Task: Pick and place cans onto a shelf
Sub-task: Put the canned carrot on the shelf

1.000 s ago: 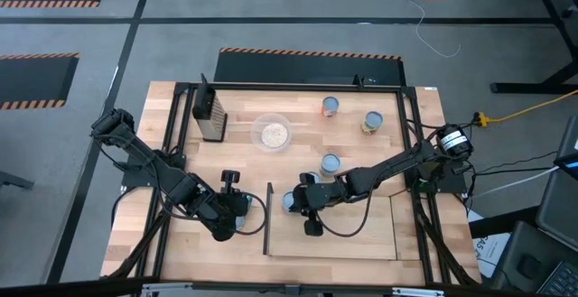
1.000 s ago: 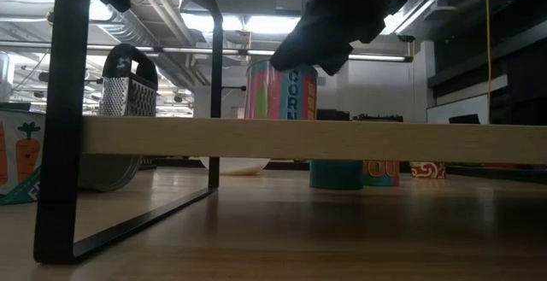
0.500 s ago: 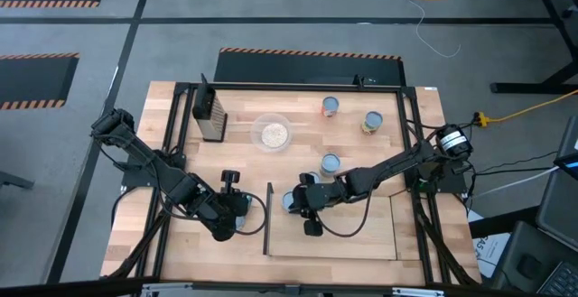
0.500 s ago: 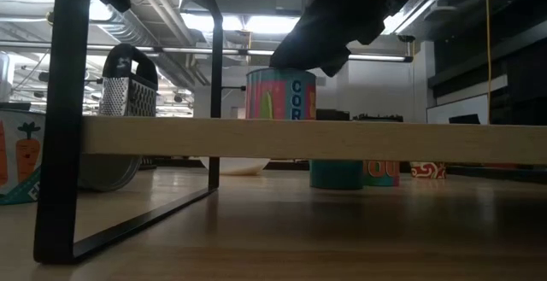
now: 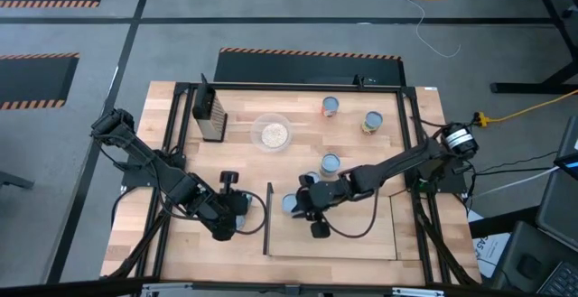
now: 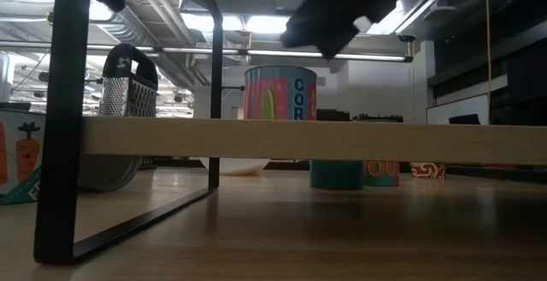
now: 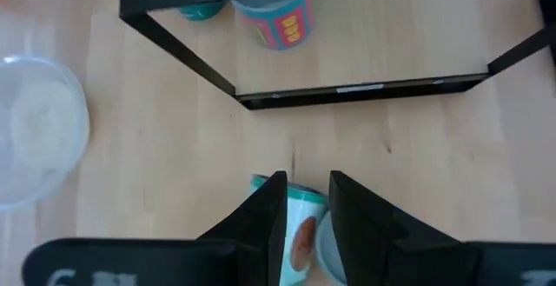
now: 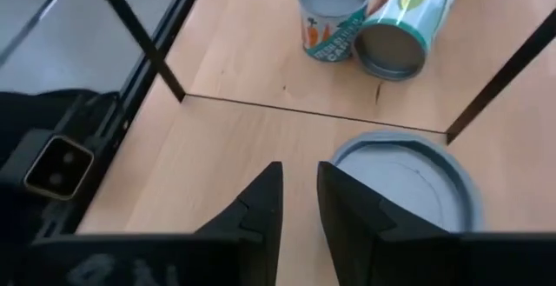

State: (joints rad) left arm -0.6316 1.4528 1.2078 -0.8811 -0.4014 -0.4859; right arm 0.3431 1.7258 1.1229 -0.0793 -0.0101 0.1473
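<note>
The right gripper (image 5: 304, 208) is hanging over the shelf (image 5: 361, 243), its two fingers (image 8: 261, 203) sitting close together with only a thin gap and nothing between them. Just beside its fingertips, toward the shelf's far-left corner, a corn can (image 6: 280, 92) is standing upright on the shelf board, its long axis vertical and its pale round lid (image 8: 404, 180) facing straight up. In the low view the dark gripper body is floating above and slightly right of the can's top, not touching it.

The left gripper (image 5: 237, 208) is waiting high over the tabletop (image 5: 181, 243), just outside the shelf's dark left edge, and a teal can (image 7: 300, 229) is showing between its nearly closed fingers (image 7: 261, 212); whether they are pressing on it I cannot tell. In the right wrist view, beyond the gripper, one can (image 8: 334, 16) is standing upright with a carrot label while another (image 8: 404, 29) is lying tipped on its side against it, its end facing the camera.

Farther from the right gripper, three more cans (image 5: 330, 106) are standing upright on the light-wood table, near a clear bowl (image 5: 271, 133) and a metal grater (image 5: 209, 112). The table is sitting on a grey floor with orange-and-black striped markings (image 5: 310, 54); ceiling lights and ducts are showing in the room behind.
</note>
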